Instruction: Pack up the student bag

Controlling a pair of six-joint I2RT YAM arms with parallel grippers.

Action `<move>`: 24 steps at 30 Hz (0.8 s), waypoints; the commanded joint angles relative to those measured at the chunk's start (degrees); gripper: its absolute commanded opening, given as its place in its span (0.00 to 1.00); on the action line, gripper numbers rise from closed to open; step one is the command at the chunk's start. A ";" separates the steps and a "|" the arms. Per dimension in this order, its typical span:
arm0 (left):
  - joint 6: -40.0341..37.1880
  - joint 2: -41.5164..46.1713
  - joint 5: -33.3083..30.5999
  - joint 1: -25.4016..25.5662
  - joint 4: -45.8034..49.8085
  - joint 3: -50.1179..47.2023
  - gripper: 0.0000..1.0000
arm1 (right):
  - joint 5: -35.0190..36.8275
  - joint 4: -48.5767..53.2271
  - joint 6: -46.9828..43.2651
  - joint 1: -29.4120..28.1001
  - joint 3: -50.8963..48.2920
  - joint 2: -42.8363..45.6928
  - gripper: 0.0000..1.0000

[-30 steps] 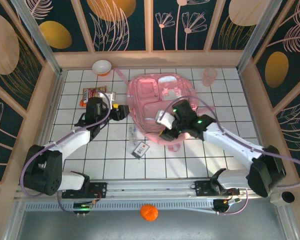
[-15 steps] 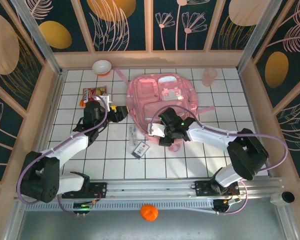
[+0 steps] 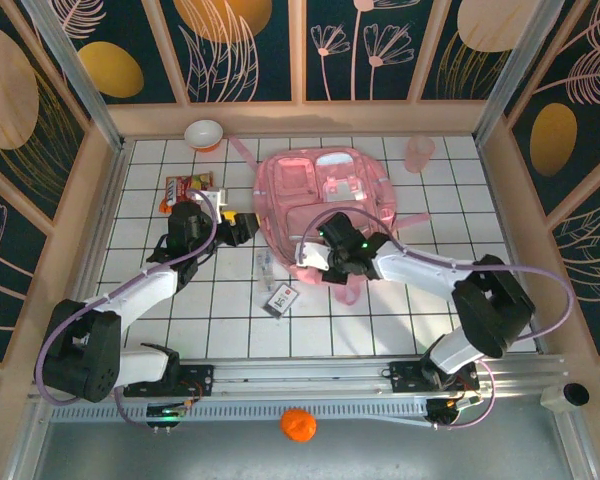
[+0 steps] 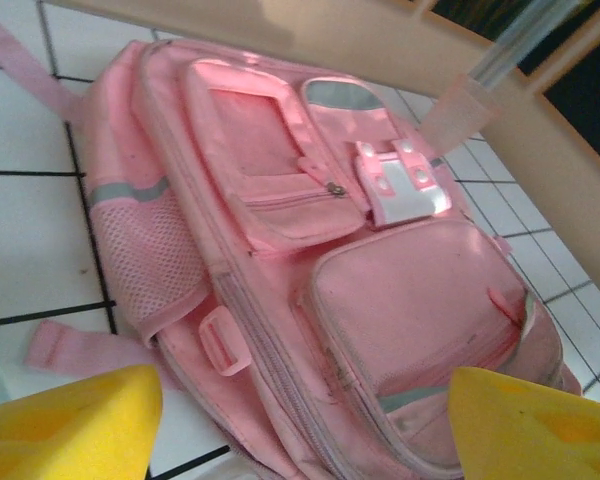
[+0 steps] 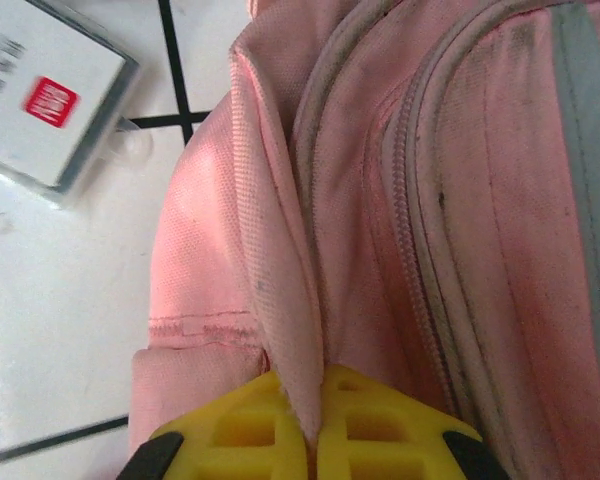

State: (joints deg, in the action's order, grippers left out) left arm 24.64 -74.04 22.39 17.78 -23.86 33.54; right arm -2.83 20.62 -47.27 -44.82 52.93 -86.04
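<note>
While pinching a student bag [image 3: 325, 200] edge fold in right fingers [image 5: 240, 440] | holding left fingers [image 4: 70, 425] spread | leaving sleeved card [image 3: 282, 298], snack packet [image 3: 187, 187] unpacked

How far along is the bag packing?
Nothing looks packed yet: the soft pink fabric backpack lies flat with its front pockets zipped. In hand: the right claw pinches a fold at its near edge, and the left claw hovers open beside it. Left: opening it, loading the white card in its clear sleeve.
</note>
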 commanded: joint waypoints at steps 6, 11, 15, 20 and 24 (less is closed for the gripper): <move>-2.95 1.53 10.26 -0.20 -9.89 -2.51 0.75 | -21.55 13.69 -2.46 11.57 14.92 12.34 0.00; -4.70 -0.22 10.62 -0.11 -9.25 -3.44 0.72 | -22.06 18.88 -5.45 13.15 19.92 11.60 0.00; -4.07 -3.78 7.61 0.04 -9.94 -4.47 0.69 | -23.09 18.93 -6.25 15.27 20.89 11.82 0.00; -3.85 -9.66 6.69 0.48 -10.47 -2.93 0.65 | -23.80 18.94 -6.48 15.53 21.66 12.10 0.00; -4.00 -13.78 6.10 1.54 -13.74 -2.63 0.64 | -23.54 18.76 -6.50 15.55 21.94 12.30 0.00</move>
State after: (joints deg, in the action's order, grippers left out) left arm 21.43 -85.89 28.95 18.57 -32.88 30.11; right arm -23.22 41.91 -53.30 -29.56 71.50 -75.18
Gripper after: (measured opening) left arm 0.640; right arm 0.063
